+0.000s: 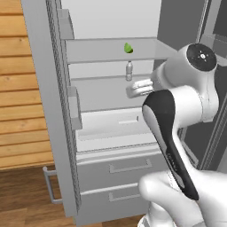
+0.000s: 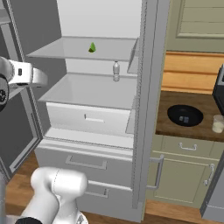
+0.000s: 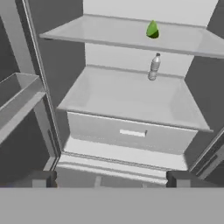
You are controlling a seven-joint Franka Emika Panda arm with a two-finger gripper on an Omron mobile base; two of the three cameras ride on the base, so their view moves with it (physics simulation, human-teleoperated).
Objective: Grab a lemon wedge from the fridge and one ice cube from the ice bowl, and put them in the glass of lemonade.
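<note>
The fridge (image 2: 92,131) stands open, holding one lemon wedge (image 3: 152,29) on its upper shelf (image 3: 122,37) and one small bottle (image 3: 154,68) on the shelf below. One ice bowl (image 2: 185,115) and one glass of lemonade (image 2: 218,123) sit on the counter (image 2: 168,127). The gripper (image 3: 109,178), fingers spread apart and empty, hangs well below and short of the wedge.

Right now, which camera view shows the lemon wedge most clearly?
The hand view: the lemon wedge looks largest there, unobstructed on the upper fridge shelf. Both base views show it too, smaller: the left one from the left side, the right one from the right.
</note>
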